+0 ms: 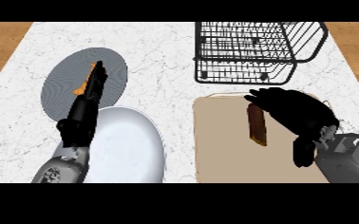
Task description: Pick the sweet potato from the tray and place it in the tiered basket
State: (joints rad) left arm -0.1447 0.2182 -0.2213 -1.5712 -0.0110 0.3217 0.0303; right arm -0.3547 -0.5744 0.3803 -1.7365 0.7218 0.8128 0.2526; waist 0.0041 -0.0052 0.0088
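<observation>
If it lifts the sweet potato (pixel 257 126) by its top end from the tray (pixel 217 142), the right hand (pixel 294 111) risks it swinging free before reaching the tiered basket (pixel 256 52) beyond the tray.

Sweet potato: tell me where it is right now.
In the head view, the sweet potato lies on the beige tray at the right, under the right hand, below the wire basket.

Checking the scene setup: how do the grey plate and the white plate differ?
The grey plate is dark and ringed, lying farther back; the white plate is plain, larger in view and nearer. An orange item lies on the grey plate, none shows on the white. The left hand crosses both.
</observation>
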